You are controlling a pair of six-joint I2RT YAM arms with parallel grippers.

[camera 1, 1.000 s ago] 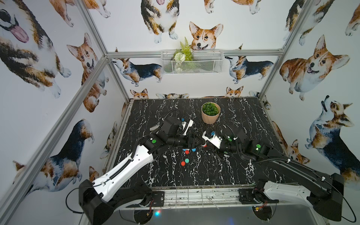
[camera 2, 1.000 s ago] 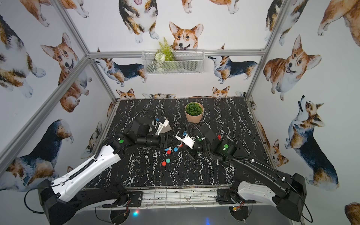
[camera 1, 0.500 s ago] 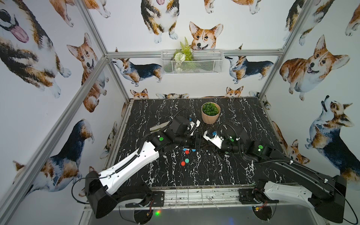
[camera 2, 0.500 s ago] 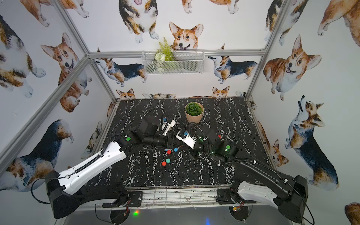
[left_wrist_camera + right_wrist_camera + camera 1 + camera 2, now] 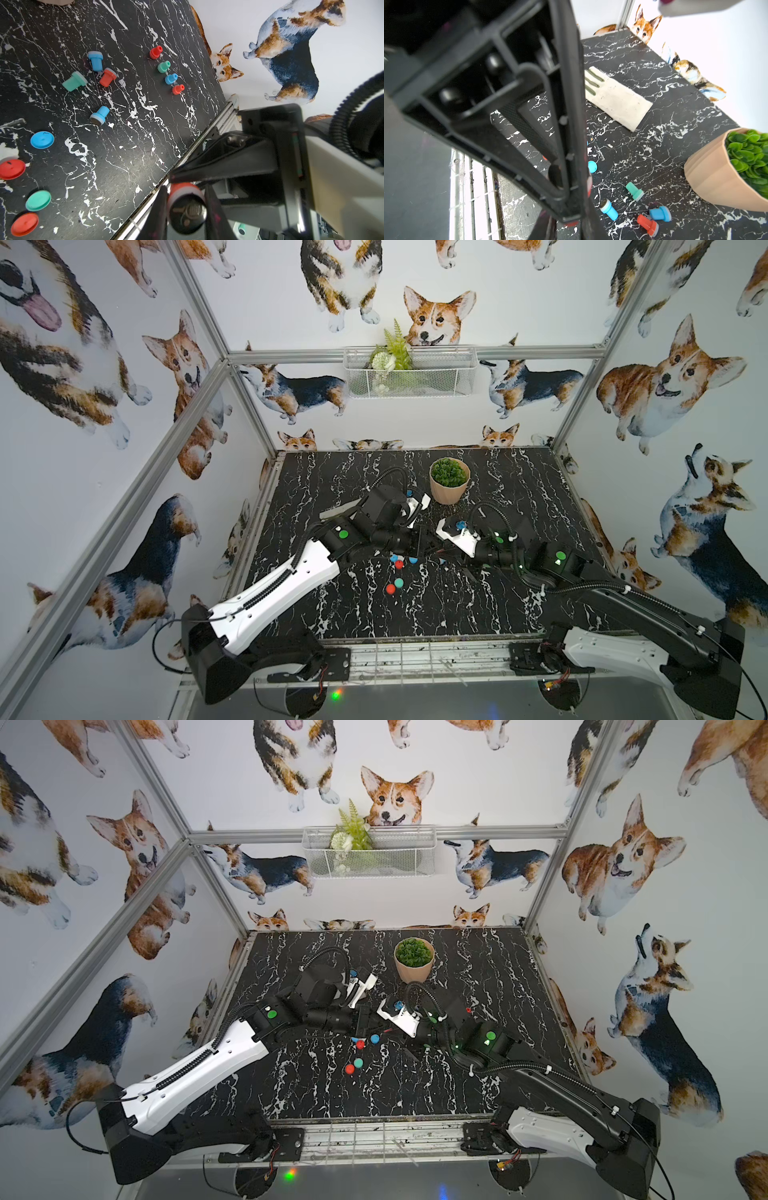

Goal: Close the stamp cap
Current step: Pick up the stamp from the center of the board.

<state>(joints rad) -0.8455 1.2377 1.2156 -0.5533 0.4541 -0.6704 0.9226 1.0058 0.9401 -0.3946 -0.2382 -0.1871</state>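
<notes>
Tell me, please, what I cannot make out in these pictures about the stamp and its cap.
- Right wrist view: the right fingers hide what, if anything, they pinch; only a red sliver shows.
- Left wrist view: the stamp sits between the left fingers; its face is blurred, its handle hidden.
- Both top views: the stamp is too small and dark to find.

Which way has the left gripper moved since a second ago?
Yes: the left gripper shifted toward the robot's right, closer to the potted plant, in both top views.
</notes>
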